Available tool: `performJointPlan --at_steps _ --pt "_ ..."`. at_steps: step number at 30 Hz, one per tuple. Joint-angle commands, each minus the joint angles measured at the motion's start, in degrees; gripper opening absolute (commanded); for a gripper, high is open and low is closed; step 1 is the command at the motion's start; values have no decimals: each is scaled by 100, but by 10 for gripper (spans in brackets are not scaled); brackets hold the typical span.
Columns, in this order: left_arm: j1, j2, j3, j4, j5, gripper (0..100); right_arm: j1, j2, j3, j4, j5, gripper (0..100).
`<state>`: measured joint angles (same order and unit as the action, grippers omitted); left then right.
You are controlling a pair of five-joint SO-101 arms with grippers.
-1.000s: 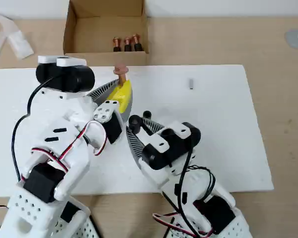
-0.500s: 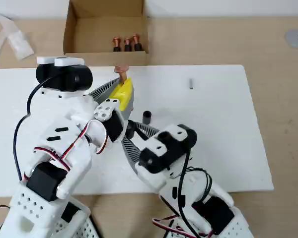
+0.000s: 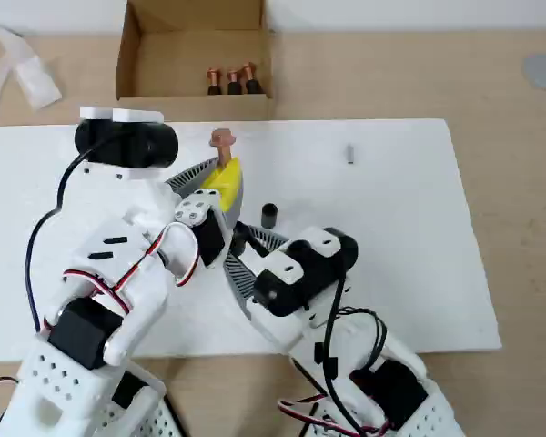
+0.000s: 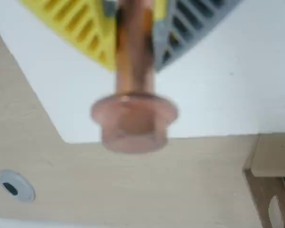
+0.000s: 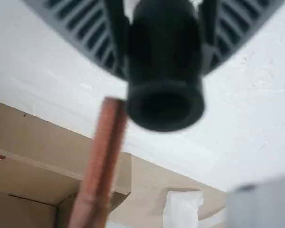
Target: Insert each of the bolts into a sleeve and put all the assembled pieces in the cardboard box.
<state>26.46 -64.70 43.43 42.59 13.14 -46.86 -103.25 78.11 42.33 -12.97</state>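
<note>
"Which way did the bolt point?"

"Head toward the cardboard box, long axis running away from the arms. The left claw was clamped on its shank, above the white mat's far edge."

"And the right claw?"

"Closed on a black sleeve, bore open toward the bolt's shank, which lay just beside the mouth, not inside."

"Room to move?"

"Open mat to the right, with one small grey piece on it."

"Counts?"

"One bolt. Two sleeves, counting the second sleeve, upright near the claws. Three assembled pieces in the box, on the counter."
</note>
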Motion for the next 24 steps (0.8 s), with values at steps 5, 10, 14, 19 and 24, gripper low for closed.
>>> performJointPlan --at_steps 5,10,14,19,24 --pt "457 -75 -141 -9 -18 5 -48 22 92 -105 -18 9" --pt "440 -418 -352 18 -273 5 -48 22 136 88 -26 9" --pt "492 -1077 -352 378 -571 5 -48 22 136 88 -26 9" --pt "492 -1569 -352 835 -571 5 -48 22 145 79 -26 9" --pt "501 -1631 -202 844 -545 5 -48 22 145 79 -26 9"
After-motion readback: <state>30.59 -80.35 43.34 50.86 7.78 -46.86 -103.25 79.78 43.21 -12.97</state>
